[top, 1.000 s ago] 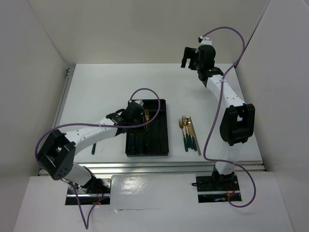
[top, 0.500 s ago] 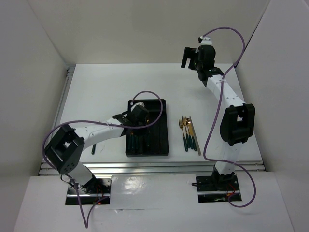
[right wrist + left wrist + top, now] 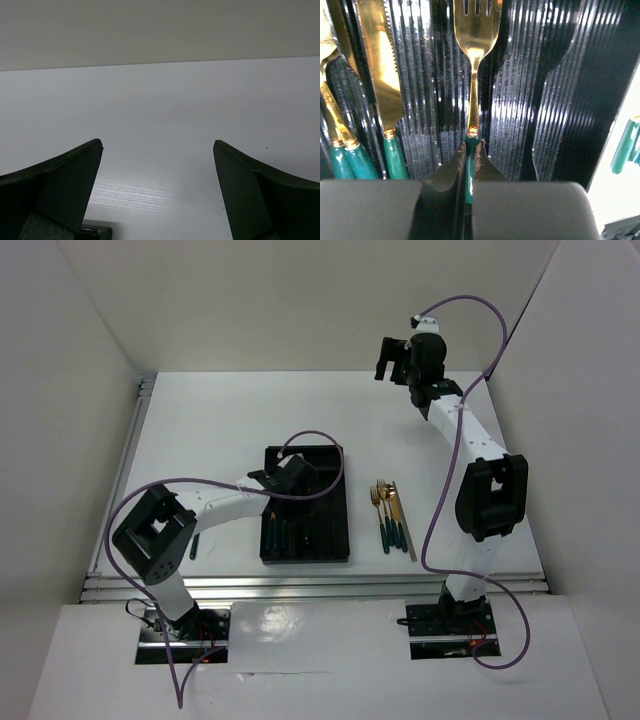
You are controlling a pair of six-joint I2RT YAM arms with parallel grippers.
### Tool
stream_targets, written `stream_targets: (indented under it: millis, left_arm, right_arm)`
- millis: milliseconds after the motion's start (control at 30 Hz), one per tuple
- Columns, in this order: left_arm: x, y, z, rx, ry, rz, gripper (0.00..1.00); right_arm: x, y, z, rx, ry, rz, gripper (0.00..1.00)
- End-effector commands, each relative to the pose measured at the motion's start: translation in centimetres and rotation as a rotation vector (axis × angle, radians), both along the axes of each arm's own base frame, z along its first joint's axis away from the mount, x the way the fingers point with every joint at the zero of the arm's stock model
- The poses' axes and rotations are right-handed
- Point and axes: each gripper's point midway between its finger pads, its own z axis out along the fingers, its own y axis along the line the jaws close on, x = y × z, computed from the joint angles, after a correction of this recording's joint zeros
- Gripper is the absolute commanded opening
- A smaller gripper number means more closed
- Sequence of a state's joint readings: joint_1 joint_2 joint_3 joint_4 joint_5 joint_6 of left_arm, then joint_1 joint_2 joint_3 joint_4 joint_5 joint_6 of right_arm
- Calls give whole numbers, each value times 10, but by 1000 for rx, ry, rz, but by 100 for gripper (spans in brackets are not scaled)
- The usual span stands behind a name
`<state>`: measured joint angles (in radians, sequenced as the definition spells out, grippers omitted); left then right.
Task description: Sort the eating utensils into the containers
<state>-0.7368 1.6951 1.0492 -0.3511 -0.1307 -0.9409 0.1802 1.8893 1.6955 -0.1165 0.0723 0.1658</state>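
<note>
The black divided tray lies mid-table. My left gripper is low over its far half, shut on the dark green handle of a gold fork. In the left wrist view the gripper holds the fork lengthwise along a ribbed compartment of the tray. A gold knife and other green-handled pieces lie in the compartments to the left. More utensils with a thin silver piece lie on the table right of the tray. My right gripper is open and empty, raised at the far back.
A dark slim piece lies on the table left of the tray, beside the left arm. White walls close in the table on three sides. The right wrist view shows the open right gripper over bare white table.
My left gripper has moved down lower over the tray, still holding the fork. The right arm has not moved.
</note>
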Motion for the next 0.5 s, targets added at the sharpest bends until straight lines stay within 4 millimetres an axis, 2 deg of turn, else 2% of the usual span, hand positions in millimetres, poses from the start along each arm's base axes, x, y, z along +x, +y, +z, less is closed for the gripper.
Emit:
stream_targets:
  millis: [0,233,400,467]
  left_arm:
    - [6,0,6,34,-12,-5,0]
    - [6,-4,8,29,-2,-34,1]
    - [3,-9,10,64,3,-66,16]
    - [0,-12,12,66,4,-77,19]
  right_arm:
    - [3,-3,25,2,-60,-9,100]
    - [3,-3,25,2,-60,-9,100]
    - [3,-3,25,2,-60,-9,100]
    - [3,-1,25,5,-60,0,100]
